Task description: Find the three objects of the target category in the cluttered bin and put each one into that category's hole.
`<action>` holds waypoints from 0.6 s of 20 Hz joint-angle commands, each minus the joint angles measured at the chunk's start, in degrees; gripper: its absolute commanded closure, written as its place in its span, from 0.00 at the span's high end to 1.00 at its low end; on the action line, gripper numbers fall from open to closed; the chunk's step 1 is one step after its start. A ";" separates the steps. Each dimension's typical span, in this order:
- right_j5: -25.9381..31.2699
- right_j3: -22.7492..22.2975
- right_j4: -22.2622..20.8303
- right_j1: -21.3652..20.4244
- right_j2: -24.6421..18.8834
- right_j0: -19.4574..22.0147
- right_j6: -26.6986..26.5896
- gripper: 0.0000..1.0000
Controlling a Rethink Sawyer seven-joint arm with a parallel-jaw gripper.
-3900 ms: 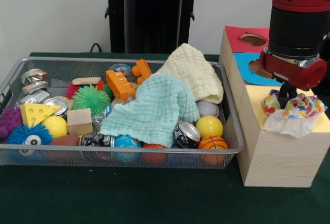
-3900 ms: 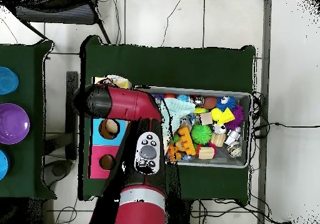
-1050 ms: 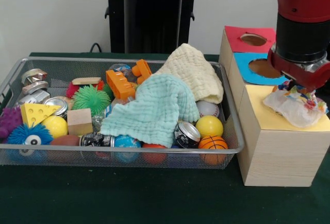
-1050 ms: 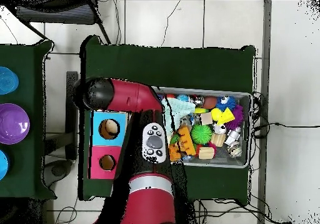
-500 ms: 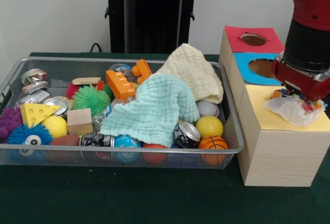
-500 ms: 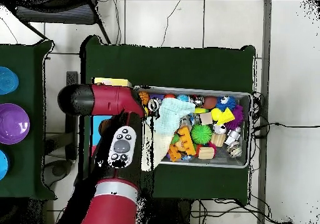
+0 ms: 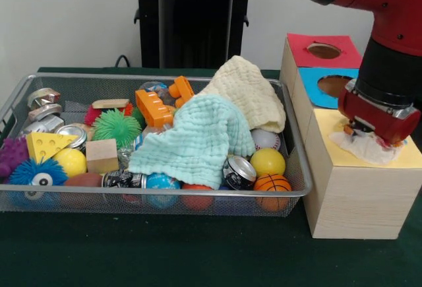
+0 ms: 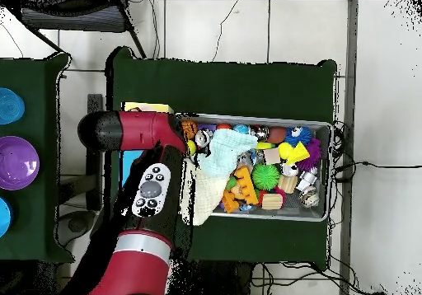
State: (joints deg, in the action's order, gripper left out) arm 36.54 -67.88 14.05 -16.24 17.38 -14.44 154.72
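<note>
A crumpled white spotted wrapper (image 7: 366, 147) lies on the yellow paper surround (image 7: 328, 132) of the nearest wooden box and covers the hole. My gripper (image 7: 366, 132) presses straight down into the wrapper, and its tips are hidden by the red wrist and the wrapper. The wire mesh bin (image 7: 158, 194) stands left of the boxes, full of toys and cloths. No other spotted wrapper shows in it. In the overhead view my arm (image 8: 132, 132) covers the boxes, with only strips of the yellow and blue surrounds showing beside the bin (image 8: 330, 173).
A mint cloth (image 7: 198, 138) and a cream cloth (image 7: 247, 92) cover the bin's right half. Balls, cans, blocks and spiky toys fill the rest. The blue-surrounded hole (image 7: 335, 86) and red-surrounded hole (image 7: 324, 50) lie behind the yellow one.
The gripper has moved down over the yellow top. The wrapper, which was bunched up with coloured spots showing, is now pressed down under the gripper with its spots mostly hidden.
</note>
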 commanded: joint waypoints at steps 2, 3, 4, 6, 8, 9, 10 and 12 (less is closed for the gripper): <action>-0.33 0.51 0.20 6.88 0.02 2.34 9.20 0.00; -0.11 0.89 0.25 7.31 0.01 2.62 8.94 0.00; 0.08 0.90 0.28 7.40 -0.27 2.91 8.37 0.00; 0.62 1.08 0.13 7.67 -0.85 3.55 6.99 0.00; 1.02 0.82 -0.03 7.73 -1.63 4.16 5.67 0.00; 1.26 0.71 -0.02 7.77 -2.05 4.29 5.27 0.00; 1.59 0.28 -0.02 7.57 -2.76 4.75 4.42 0.00; 2.81 -0.73 0.09 6.74 -4.15 5.68 2.67 0.00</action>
State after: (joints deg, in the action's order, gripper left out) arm 37.25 -66.51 14.16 -14.72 18.26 -13.97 154.72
